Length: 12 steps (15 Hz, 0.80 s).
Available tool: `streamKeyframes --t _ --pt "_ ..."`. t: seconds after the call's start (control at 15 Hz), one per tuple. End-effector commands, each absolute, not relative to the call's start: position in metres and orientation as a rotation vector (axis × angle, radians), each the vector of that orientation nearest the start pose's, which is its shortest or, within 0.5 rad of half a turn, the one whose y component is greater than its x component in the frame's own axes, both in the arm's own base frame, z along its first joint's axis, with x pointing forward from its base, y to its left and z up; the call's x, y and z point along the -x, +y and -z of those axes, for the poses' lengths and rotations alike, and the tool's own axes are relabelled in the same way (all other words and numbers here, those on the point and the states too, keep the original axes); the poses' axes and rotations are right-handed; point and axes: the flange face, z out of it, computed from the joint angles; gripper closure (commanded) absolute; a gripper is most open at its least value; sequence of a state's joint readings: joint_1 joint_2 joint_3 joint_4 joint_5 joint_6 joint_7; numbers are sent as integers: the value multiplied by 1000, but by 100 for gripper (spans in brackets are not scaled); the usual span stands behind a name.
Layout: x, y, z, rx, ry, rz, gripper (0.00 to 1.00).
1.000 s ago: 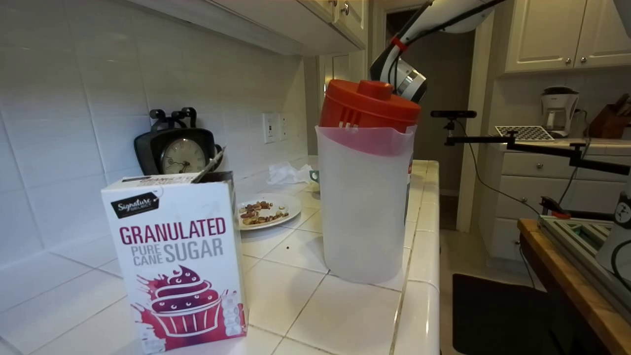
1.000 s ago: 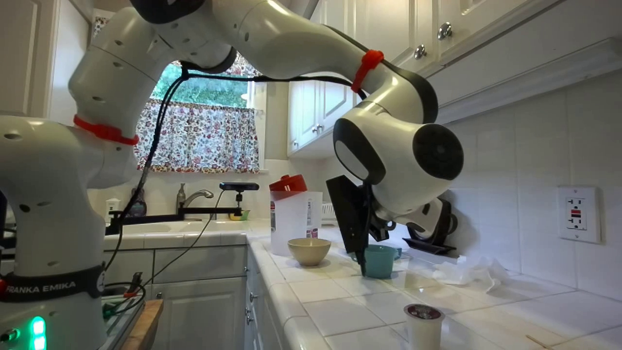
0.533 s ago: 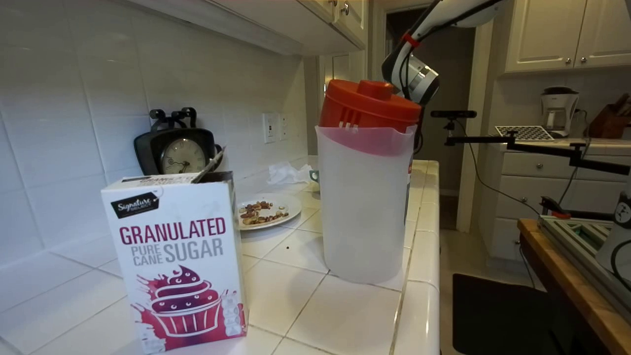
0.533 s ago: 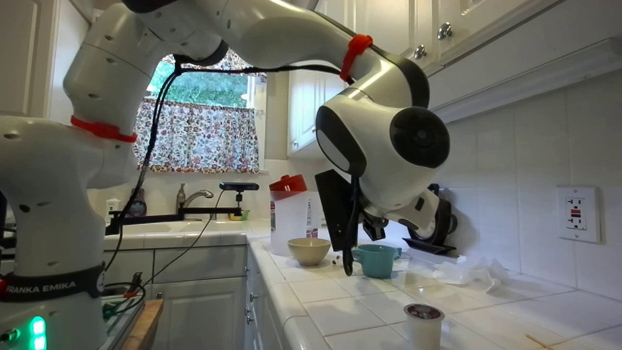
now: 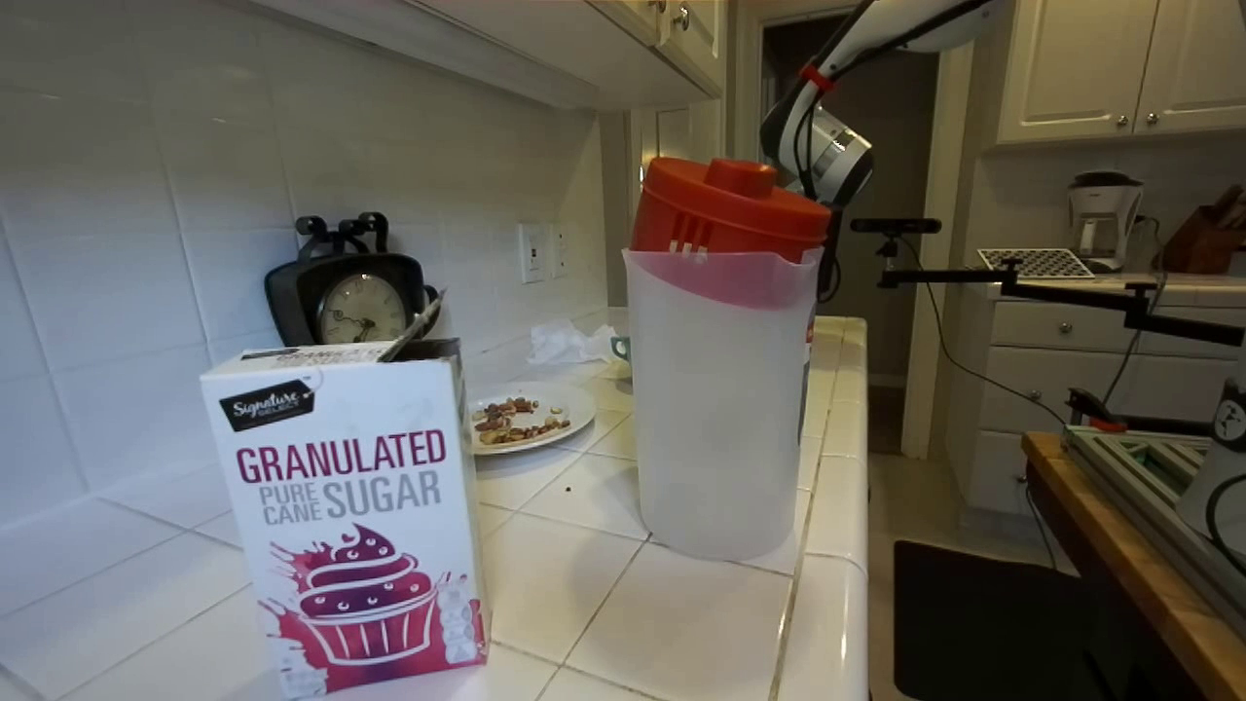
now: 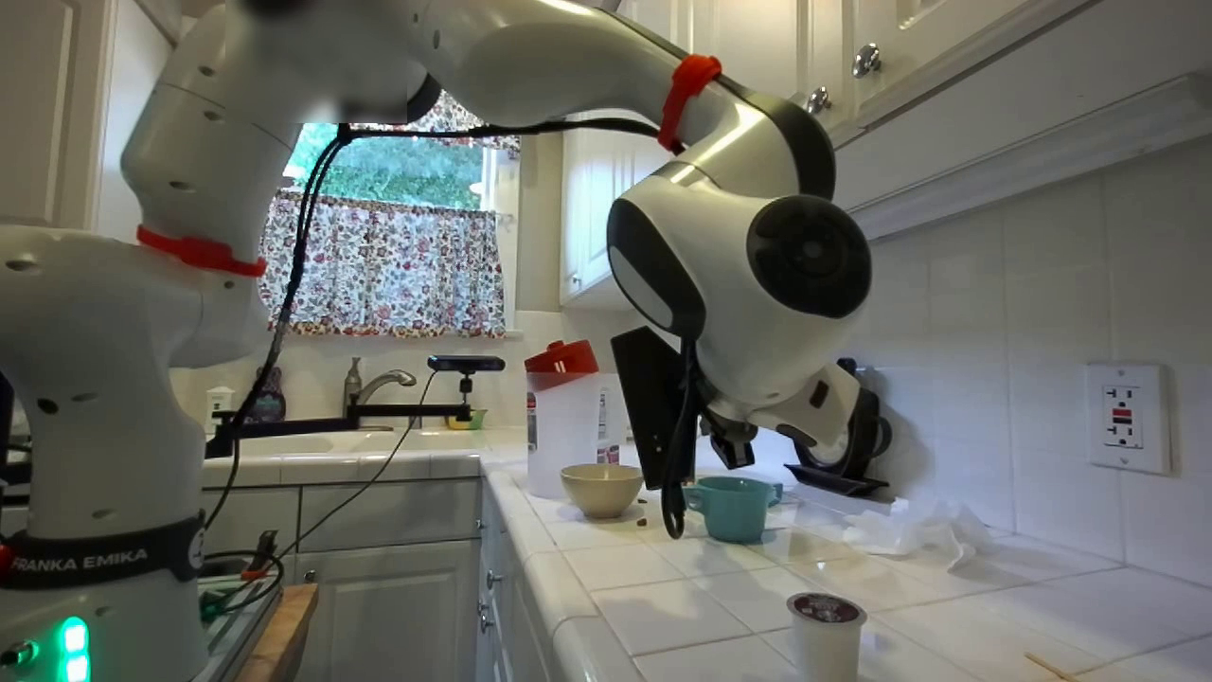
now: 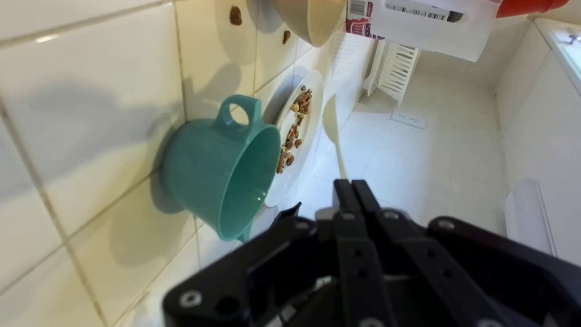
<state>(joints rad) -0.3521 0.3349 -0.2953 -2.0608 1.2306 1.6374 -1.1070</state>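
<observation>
The tool (image 7: 352,181) is squeezed nearly all the way together, and it seems to pinch one spoon (image 7: 330,120) by the handle's end. The spoon sticks out past the tips. Carrying it looks like the step in hand; the next move likely calls for a snug pinch and slow going. On the desk (image 6: 663,601) sit one cup (image 7: 213,168) near the tool, one bowl (image 6: 602,490), one plate (image 7: 310,127) with nuts (image 7: 292,132) too small to count, one jug (image 5: 720,409), one box (image 5: 350,516), one pod (image 6: 826,639) and two loose bits (image 7: 235,15).

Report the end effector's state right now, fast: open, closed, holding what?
End effector: closed, holding a pale spoon.
</observation>
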Motion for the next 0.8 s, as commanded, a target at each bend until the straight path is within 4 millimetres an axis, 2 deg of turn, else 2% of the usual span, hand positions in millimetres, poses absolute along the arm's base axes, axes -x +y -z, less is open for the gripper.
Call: streamKeyframes --t 0.0,0.4,0.73 --pt "-489 -246 -286 1962 164 492 99" --pt "-500 -241 -284 1995 169 494 99" --pt "-527 -225 -281 1981 140 506 99"
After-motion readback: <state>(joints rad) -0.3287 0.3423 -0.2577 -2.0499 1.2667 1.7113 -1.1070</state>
